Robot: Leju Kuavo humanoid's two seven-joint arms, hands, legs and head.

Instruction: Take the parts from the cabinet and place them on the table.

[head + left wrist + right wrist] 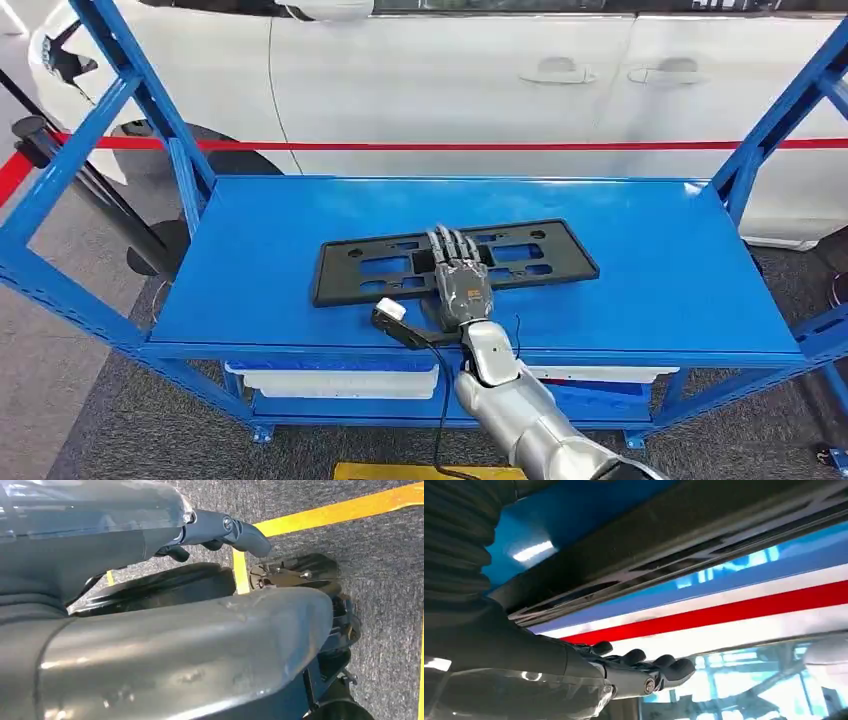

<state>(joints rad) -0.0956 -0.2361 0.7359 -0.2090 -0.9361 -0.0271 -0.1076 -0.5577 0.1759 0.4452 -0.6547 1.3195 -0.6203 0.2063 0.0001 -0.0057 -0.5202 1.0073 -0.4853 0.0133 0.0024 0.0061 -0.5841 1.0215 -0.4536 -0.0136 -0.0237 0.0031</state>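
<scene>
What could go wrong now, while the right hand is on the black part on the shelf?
1. The right hand lies on top of the flat black part; no firm grip shows, so lifting could let it slip.
2. The part is long, and the hand is near its middle. An end might tip and hit the blue shelf.
3. The black cable by the wrist could snag the shelf edge.

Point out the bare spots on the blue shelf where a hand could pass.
Bare shelf lies right of the black panel up to the right post, left of it toward the left post, and behind it along the back edge. Crowded at mid-front, where the right hand rests on the panel.
</scene>
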